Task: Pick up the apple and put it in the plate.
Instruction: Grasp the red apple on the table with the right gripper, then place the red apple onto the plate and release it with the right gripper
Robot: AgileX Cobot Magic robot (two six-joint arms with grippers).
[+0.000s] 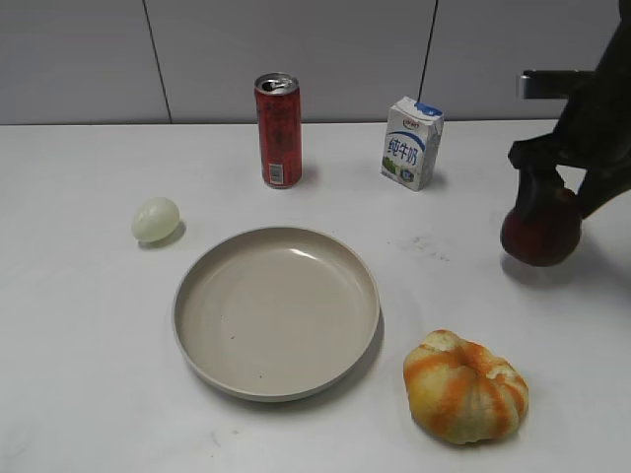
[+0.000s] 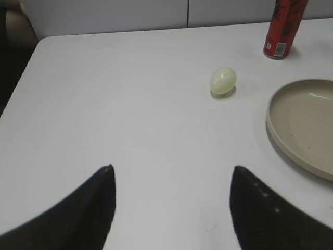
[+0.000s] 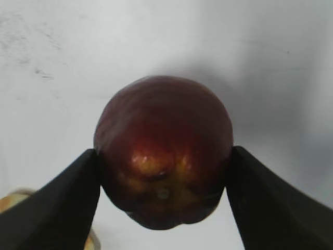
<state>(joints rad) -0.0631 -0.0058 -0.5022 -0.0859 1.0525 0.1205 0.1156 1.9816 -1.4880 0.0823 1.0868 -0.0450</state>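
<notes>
The right gripper [image 3: 164,179] has its two fingers pressed against the sides of the apple [image 1: 539,229], which is at about three o'clock from the plate [image 1: 276,379], near the table's right edge. It is lifted off the table. The rounded, glossy skin could slip from the narrow fingers, and the bread roll [image 1: 465,386] lies near the path. The left gripper [image 2: 171,203] hangs wide open, holding nothing. The right arm is cropped.
</notes>
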